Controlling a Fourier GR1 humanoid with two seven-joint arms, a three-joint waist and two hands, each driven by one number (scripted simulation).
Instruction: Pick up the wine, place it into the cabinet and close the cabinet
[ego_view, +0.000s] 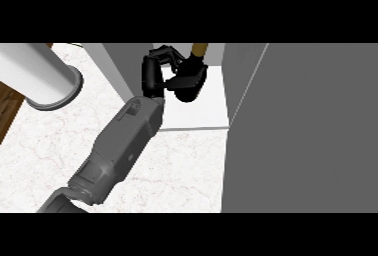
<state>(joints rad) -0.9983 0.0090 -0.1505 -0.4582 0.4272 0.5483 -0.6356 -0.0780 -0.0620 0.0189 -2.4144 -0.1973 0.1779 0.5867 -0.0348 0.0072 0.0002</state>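
The wine bottle (190, 82) has a dark body and a golden-brown neck. It is inside the open cabinet, over the white shelf floor (199, 112), with its neck pointing up. My left hand (153, 70) reaches in from the lower left on a long grey forearm. Its black fingers (171, 53) curl round the bottle's upper part from the left. The cabinet door (303, 130) stands open as a large grey panel on the right. The bottle's base shows below the fingers, but I cannot tell whether it rests on the shelf. My right hand does not show.
A white cylinder with a grey rim (44, 80) stands at the left on the marbled counter (184, 170). The cabinet's grey left wall (122, 65) is close beside my wrist. A brown strip shows at the counter's far-left edge (9, 107).
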